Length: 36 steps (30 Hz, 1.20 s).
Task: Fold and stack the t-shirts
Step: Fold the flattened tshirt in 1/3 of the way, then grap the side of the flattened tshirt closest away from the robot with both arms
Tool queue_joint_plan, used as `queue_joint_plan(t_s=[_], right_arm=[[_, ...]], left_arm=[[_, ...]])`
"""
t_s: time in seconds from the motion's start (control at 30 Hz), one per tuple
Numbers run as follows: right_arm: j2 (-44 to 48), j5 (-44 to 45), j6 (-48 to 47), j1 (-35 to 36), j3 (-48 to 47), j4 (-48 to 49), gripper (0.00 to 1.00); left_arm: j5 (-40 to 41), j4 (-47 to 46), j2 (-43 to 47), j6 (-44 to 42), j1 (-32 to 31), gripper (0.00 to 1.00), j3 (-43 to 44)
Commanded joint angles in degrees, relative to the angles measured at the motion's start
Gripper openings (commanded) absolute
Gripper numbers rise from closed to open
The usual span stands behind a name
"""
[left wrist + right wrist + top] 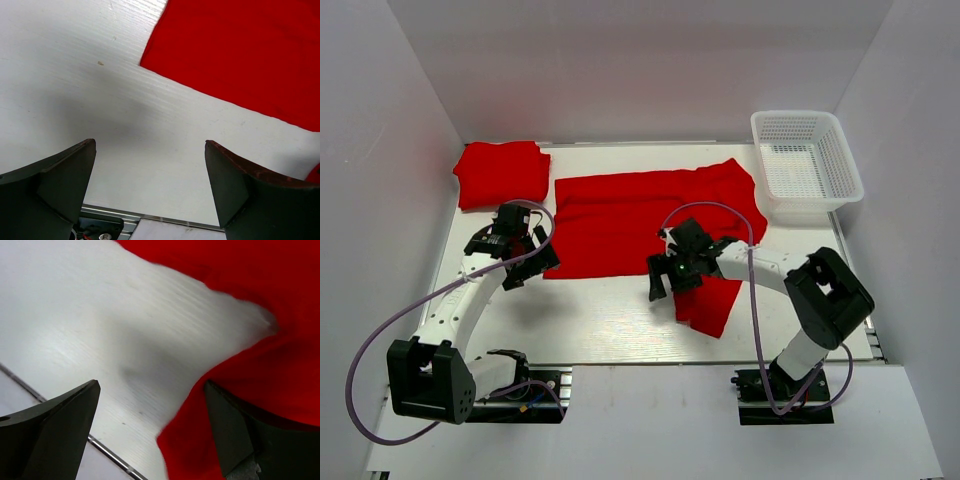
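One red t-shirt (640,215) lies spread flat across the middle of the table, with a loose flap (712,305) trailing toward the front right. A second red t-shirt (502,172) lies folded at the back left. My left gripper (532,265) is open and empty just off the spread shirt's front left corner. In the left wrist view it (150,165) hangs over bare table, with the shirt's corner (240,50) ahead. My right gripper (670,285) is open at the flap's left edge. In the right wrist view it (150,410) has red cloth (250,315) lying by its right finger.
A white mesh basket (807,165) stands at the back right, beside the spread shirt's right end. White walls close in the table on three sides. A metal strip (150,220) runs along the table's front edge.
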<state>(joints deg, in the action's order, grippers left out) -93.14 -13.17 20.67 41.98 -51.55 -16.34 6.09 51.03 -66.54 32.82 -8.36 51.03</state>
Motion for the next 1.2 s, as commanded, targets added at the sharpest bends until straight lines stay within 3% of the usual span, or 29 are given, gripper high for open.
queue_joint_plan(t_s=[0.0,0.3,0.5,0.67,0.7,0.87,1.0,1.17], right_arm=[[-3.53,-6.17,1.74,1.79,-1.71,2.45,0.91],[-4.95,-5.38,1.22,3.55,-6.89,-0.36,0.91],[8.82,9.34,1.92,4.25,-5.50,-8.08,0.91],[22.00,21.07,7.10,3.90,1.17,-13.45,0.91],[23.00,24.73,9.46,3.99,1.97,-18.07,0.91],[28.89,29.34,18.60,3.90,7.50,-29.35,0.91],[34.68,29.78,26.60,3.82,12.34,-28.15,0.91],[34.97,29.52,29.08,3.73,14.72,-26.29,0.91]], left_arm=[[1.03,0.48,1.68,-0.82,-0.08,1.00,0.83],[0.50,0.48,2.21,-1.35,-0.08,1.00,2.58],[-1.86,-0.58,0.54,-0.83,-0.08,1.00,2.59],[-3.10,-3.73,-2.53,-0.21,0.45,1.00,2.06],[-3.10,-4.35,-3.23,-0.21,0.45,1.00,2.06],[-3.10,-7.95,-7.45,2.59,0.45,1.00,0.49],[0.40,-9.27,-10.70,5.22,0.45,1.00,-0.84],[5.51,-13.40,-13.78,5.77,0.98,1.00,-3.48]])
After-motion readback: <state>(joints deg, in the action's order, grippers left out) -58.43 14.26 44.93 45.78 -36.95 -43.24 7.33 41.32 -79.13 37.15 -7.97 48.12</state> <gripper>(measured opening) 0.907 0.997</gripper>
